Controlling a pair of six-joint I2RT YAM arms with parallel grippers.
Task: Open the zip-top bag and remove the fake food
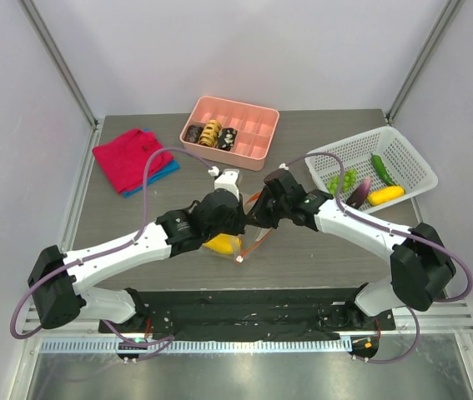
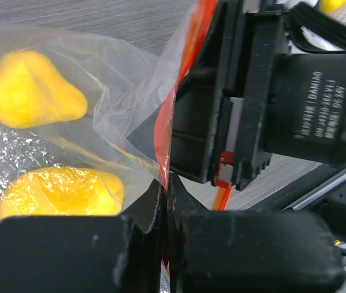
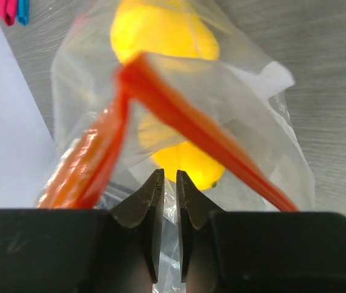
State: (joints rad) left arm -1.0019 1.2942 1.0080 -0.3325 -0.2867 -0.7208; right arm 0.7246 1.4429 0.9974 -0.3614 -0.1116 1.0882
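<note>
Tabletop (image 1: 319, 250); left gripper (image 2: 166, 198), right gripper (image 3: 167, 190) pinch zip-top bag (image 3: 263, 137) (fake food (image 2: 35, 91) inside).

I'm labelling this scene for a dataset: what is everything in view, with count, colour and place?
bag: one, clear with an orange-red zip strip, mid-table, between both grippers
yellow pieces: two, yellow, inside the bag
basket: one, white, right rear of the table
grapes: one bunch, green, in the basket
long vegetable: one, green, in the basket
eggplant: one, purple, in the basket
yellow fruit: one, yellow, in the basket
tray: one, pink, rear centre
pastries: three, brown and tan, in the tray's left compartments
cloth: one, red with blue showing beneath, left rear
table: one, grey
left gripper: black, shut on the bag's zip edge
right gripper: black, closed on the bag's film
</note>
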